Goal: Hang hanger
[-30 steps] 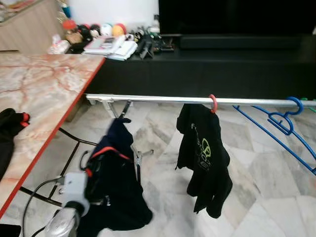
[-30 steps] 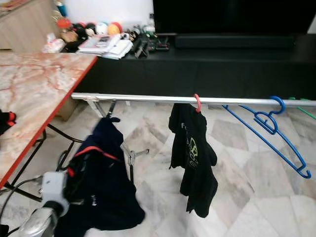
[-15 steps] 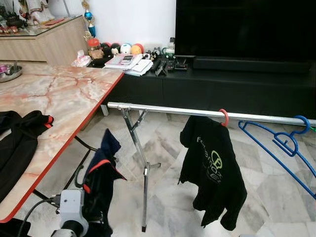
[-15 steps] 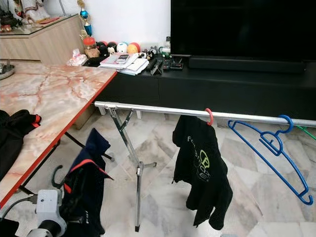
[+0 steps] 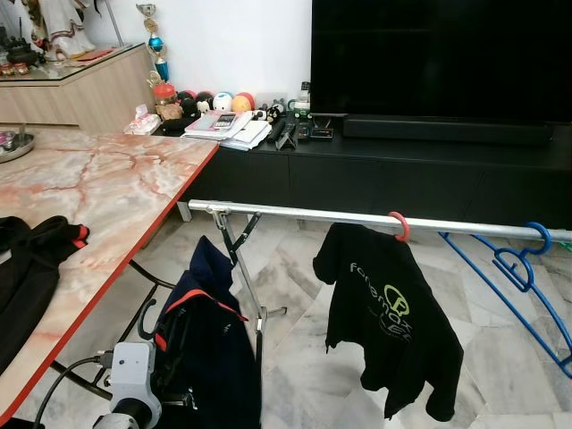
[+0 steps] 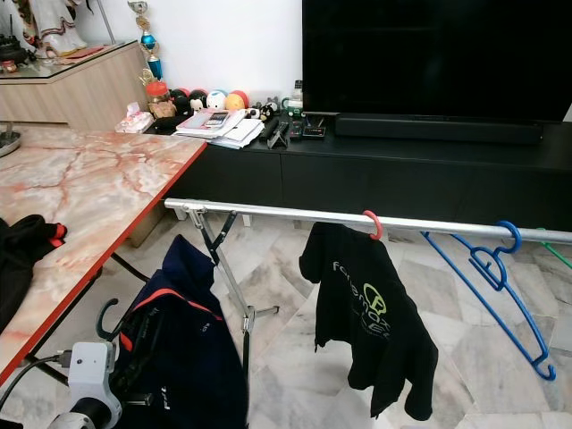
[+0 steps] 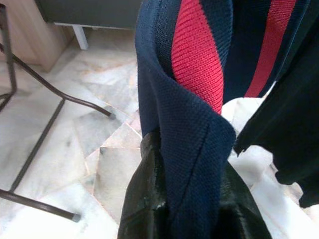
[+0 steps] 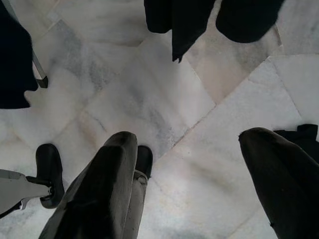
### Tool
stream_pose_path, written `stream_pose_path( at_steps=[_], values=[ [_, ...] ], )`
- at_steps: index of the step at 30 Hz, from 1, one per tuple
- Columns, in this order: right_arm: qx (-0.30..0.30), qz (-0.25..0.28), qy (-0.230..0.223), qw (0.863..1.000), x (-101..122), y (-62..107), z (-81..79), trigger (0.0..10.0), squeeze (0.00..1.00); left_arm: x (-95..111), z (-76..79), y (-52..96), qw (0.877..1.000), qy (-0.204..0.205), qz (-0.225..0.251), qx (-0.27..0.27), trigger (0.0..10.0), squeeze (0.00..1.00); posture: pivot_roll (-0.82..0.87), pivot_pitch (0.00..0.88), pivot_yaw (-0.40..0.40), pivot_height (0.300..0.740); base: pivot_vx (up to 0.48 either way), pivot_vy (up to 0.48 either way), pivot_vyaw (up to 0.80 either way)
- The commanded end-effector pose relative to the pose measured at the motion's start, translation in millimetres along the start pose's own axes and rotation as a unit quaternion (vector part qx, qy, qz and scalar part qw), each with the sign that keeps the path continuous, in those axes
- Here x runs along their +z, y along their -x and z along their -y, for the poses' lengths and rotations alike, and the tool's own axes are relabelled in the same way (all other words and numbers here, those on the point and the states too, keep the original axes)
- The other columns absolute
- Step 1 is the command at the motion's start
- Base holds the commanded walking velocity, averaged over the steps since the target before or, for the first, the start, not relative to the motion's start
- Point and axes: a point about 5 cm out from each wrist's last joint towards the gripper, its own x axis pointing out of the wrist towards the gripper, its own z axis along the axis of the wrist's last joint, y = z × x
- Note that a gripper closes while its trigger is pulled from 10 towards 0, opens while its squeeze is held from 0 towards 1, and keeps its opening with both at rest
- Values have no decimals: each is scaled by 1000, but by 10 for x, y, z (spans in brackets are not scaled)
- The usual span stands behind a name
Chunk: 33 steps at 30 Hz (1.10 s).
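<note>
A navy garment (image 5: 207, 344) with a red stripe hangs on a black hanger whose hook (image 5: 147, 315) curls out at its left. My left gripper (image 7: 192, 211) is shut on the garment's collar, low at the front left, below the silver rail (image 5: 295, 213). On the rail hang a black T-shirt (image 5: 384, 317) on a red hanger hook (image 5: 399, 225) and an empty blue hanger (image 5: 527, 268) further right. In the right wrist view my right gripper (image 8: 194, 184) is open above the marble floor.
A marble table (image 5: 98, 192) with a red edge stands at the left, with a black garment (image 5: 27, 268) on it. The rack's folding leg (image 5: 248, 273) stands beside the navy garment. A black TV console (image 5: 402, 174) lies behind the rail.
The whole view has tilted up and shifted, so the camera moved. The navy garment stays in my left gripper, hanging below the rail's left end.
</note>
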Motion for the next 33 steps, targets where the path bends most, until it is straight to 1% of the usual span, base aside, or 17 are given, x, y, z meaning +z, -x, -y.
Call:
stream_pose_path(
  at_steps=[1, 13, 15, 17, 18, 19, 20, 22, 23, 24, 26, 27, 28, 30, 31, 32, 33],
  values=[
    [0, -4, -2, 1000, -20, 2, -7, 10000, 0, 92, 35, 11, 1000, -1, 17, -9, 10000, 0, 117, 38, 50, 740, 341, 0, 0],
    [0, -4, 1, 1000, -18, 3, 6, 10000, 0, 84, 89, 23, 999, -9, 5, -45, 10000, 0, 120, 58, 48, 740, 336, 0, 0],
    [1, -4, 2, 1000, -17, 3, 6, 10000, 0, 65, 149, 30, 997, -14, -8, -76, 10000, 0, 123, 65, 48, 740, 0, 0, 0],
    [2, -4, 3, 1000, -15, 2, 4, 10000, 0, -17, 269, 72, 987, -34, -46, -147, 10000, 0, 125, 68, 49, 740, 0, 0, 0],
    [2, -4, 3, 1000, -15, 2, 4, 10000, 0, -17, 269, 72, 987, -34, -46, -147, 10000, 0, 125, 68, 49, 740, 0, 0, 0],
    [3, -4, 3, 1000, -15, 2, 2, 10000, 0, -96, 351, 128, 974, -53, -82, -203, 10000, 0, 125, 69, 50, 740, 0, 0, 0],
    [3, -4, 4, 1000, -13, 2, 2, 10000, 0, -153, 420, 193, 958, -61, -114, -255, 10000, 0, 125, 73, 50, 740, 0, 0, 0],
    [4, -4, 4, 1000, -12, 2, 1, 10000, 0, -188, 472, 250, 942, -73, -136, -297, 10000, 0, 126, 74, 51, 740, 0, 0, 0],
    [4, -4, 5, 1000, -11, 1, 0, 10000, 0, -194, 485, 266, 937, -79, -141, -308, 10000, 0, 127, 75, 51, 740, 0, 0, 0],
    [5, -4, 7, 1000, -9, 1, -2, 10000, 0, -202, 534, 312, 918, -94, -161, -350, 10000, 0, 127, 75, 51, 740, 0, 0, 0],
    [7, -5, 10, 1000, -8, 0, -7, 10000, 0, -195, 576, 352, 897, -112, -179, -389, 10000, 0, 127, 75, 53, 740, 0, 0, 0],
    [9, -5, 11, 1000, -6, -1, -11, 10000, 0, -160, 616, 371, 879, -129, -185, -420, 10000, 0, 130, 75, 53, 740, 0, 0, 0],
    [10, -5, 14, 1000, -3, -1, -13, 10000, 0, -134, 643, 369, 868, -139, -186, -438, 10000, 0, 129, 76, 55, 740, 0, 0, 0],
    [12, -4, 17, 1000, 0, -2, -20, 10000, 0, -73, 678, 335, 854, -156, -184, -460, 10000, 0, 126, 77, 57, 740, 0, 0, 0],
    [12, -4, 17, 1000, 0, -2, -20, 10000, 0, -73, 678, 335, 854, -156, -184, -460, 10000, 0, 126, 77, 57, 740, 0, 0, 0],
    [12, -4, 16, 1000, 1, -3, -24, 10000, 0, 6, 712, 270, 852, -165, -171, -466, 10000, 0, 126, 77, 61, 740, 0, 0, 0],
    [12, -4, 16, 1000, 1, -3, -25, 10000, 0, 48, 731, 245, 849, -169, -166, -472, 10000, 0, 126, 77, 61, 740, 0, 0, 0]
  ],
)
